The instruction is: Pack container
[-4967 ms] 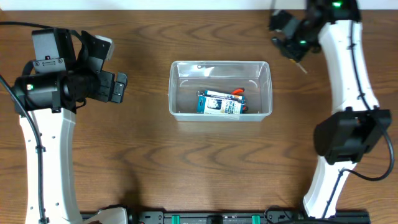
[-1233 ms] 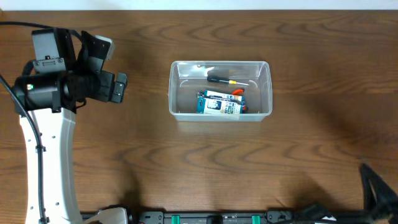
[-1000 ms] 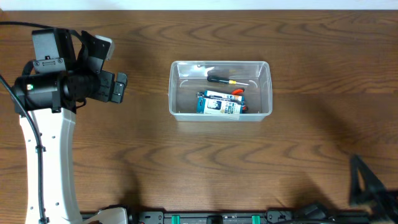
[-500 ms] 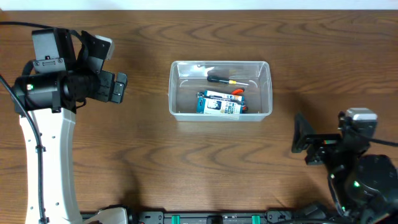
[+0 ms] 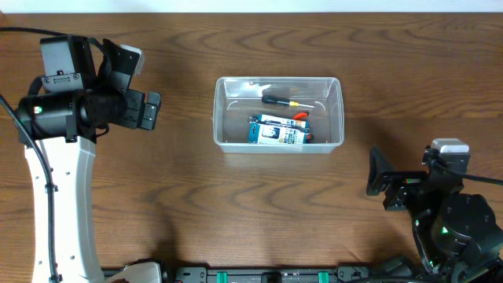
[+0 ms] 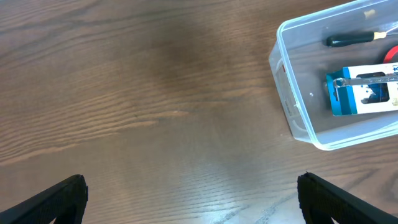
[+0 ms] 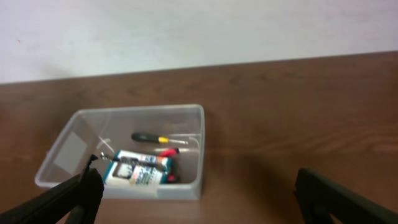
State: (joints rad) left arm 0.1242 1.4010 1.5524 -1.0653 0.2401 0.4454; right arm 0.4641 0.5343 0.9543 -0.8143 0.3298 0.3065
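The container [image 5: 216, 118] is a clear tub at mid-table. In it lie a black-handled screwdriver [image 5: 279, 100], a blue-and-white box [image 5: 277, 132] and a red-handled tool [image 5: 301, 118]. My left gripper [image 5: 151, 111] hangs open to the tub's left, apart from it, nothing between its fingers. The left wrist view shows the container [image 6: 286, 93] at upper right and bare wood between the fingertips [image 6: 56, 199]. My right gripper [image 5: 381, 185] stands open near the front right, facing the tub. In the right wrist view the container [image 7: 186, 115] lies ahead-left of that gripper [image 7: 202, 202].
Brown wood table all round the tub. A white wall [image 7: 199, 31] runs behind the table's far edge. The left arm's white link [image 5: 59, 196] runs along the left side, and the right arm's base [image 5: 460, 232] sits at the front right corner.
The right arm has left the far right corner, swung down and come to rest at the front right, open. The screwdriver now lies in the container. The left arm has not moved.
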